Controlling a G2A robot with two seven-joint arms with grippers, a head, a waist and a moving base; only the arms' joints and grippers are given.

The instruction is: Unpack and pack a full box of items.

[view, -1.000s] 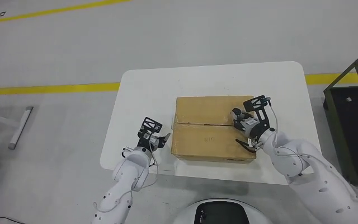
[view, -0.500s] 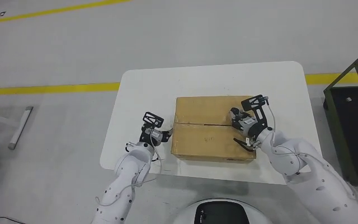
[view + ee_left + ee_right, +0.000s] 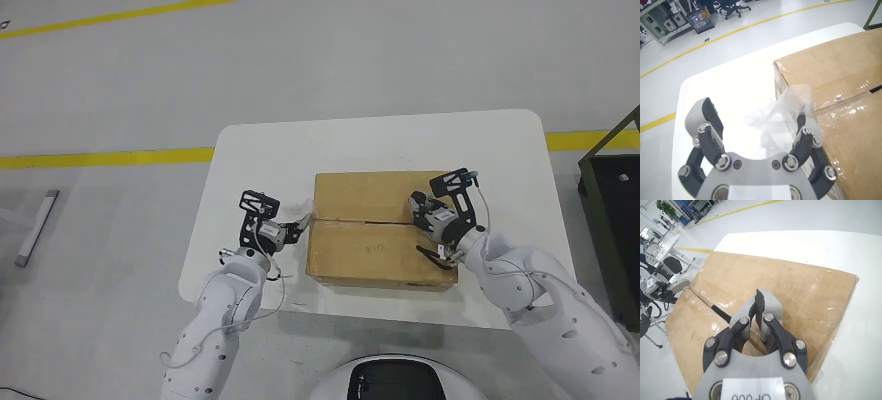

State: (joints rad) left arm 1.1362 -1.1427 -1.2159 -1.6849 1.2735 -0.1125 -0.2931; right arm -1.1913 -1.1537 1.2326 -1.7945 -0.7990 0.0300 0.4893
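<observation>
The closed box (image 3: 380,228) hides its contents. The left wrist view cuts off its right end. The clear tape (image 3: 795,98) at its left end is blurred; whether it sticks to the left claw (image 3: 755,111) is unclear. The right claw (image 3: 758,302) covers part of the seam (image 3: 696,293).

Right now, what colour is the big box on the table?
Brown, like plain cardboard. The box shows best in the top view.

The left end effector (image 3: 755,109) has pulled away from the box (image 3: 838,72), peeling clear tape (image 3: 797,96) loose.
</observation>
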